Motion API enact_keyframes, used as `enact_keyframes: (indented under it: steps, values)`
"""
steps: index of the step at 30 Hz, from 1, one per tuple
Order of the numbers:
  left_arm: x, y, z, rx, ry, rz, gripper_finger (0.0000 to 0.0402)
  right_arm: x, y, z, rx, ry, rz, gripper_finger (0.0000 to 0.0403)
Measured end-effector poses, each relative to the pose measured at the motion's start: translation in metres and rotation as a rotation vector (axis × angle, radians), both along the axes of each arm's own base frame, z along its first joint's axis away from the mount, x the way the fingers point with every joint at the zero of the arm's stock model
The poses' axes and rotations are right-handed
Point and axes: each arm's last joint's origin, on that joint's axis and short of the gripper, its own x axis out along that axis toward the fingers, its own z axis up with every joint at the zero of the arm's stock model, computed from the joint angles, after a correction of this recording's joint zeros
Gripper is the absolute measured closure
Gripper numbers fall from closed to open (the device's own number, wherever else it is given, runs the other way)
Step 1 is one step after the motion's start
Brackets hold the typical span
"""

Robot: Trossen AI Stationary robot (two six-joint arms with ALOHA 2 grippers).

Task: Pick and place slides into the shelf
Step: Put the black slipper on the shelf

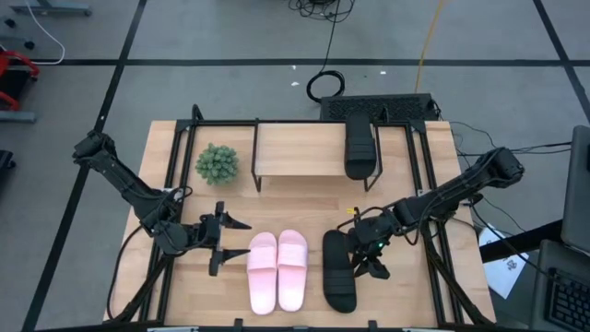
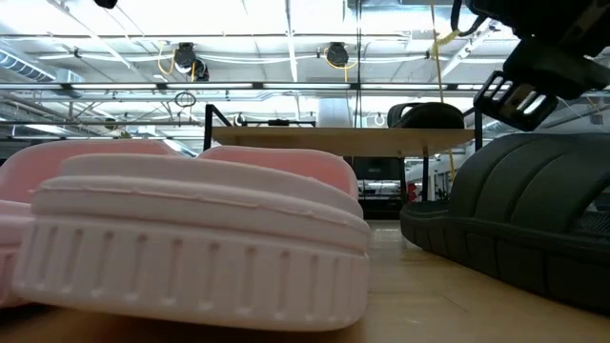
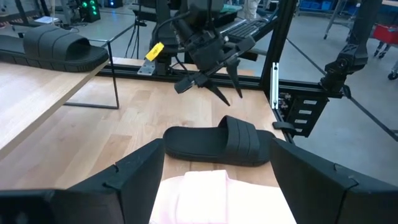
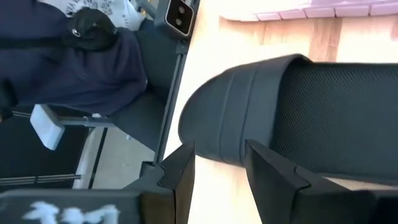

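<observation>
Four slides are in sight in the high view: a pink pair [image 1: 277, 269] lying side by side at the lower middle of the frame, one black slide [image 1: 337, 269] just to their right, and another black slide [image 1: 360, 149] already resting on the right end of the shelf [image 1: 300, 149] at the upper middle. A small green potted plant [image 1: 217, 163] stands left of the shelf on the wooden worktop [image 1: 406, 304].

At the lower left of that frame, the left gripper [image 1: 224, 242] waits just left of the pink pair, its jaws spread wide and empty. In the left wrist view the pale edge of a pink slide [image 3: 193, 196] shows between those dark fingers [image 3: 130, 180], with the black slide [image 3: 219, 143] lying beyond it.

Right of centre, the right gripper [image 1: 366, 261] sits against the right edge of the loose black slide. In the right wrist view its jaws stand partly apart at the rim of the black slide's strap [image 4: 292, 118]; whether they touch the slide I cannot tell. A person in dark blue clothing [image 4: 68, 62] fills the upper left of that view.

In the low view the pink pair [image 2: 181, 238] fills the left foreground, and the black slide [image 2: 524, 219] lies at the right under the right gripper [image 2: 534, 81].
</observation>
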Motion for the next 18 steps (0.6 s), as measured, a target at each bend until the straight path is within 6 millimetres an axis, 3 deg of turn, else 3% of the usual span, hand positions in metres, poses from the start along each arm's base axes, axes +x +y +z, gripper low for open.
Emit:
enact_keyframes:
  steps: [18]
  values:
    - [-0.0008, 0.0007, -0.0032, 0.002, 0.028, 0.005, 0.0108, 0.0003, 0.0089, 0.0027, 0.034, -0.024, -0.001, 0.0273]
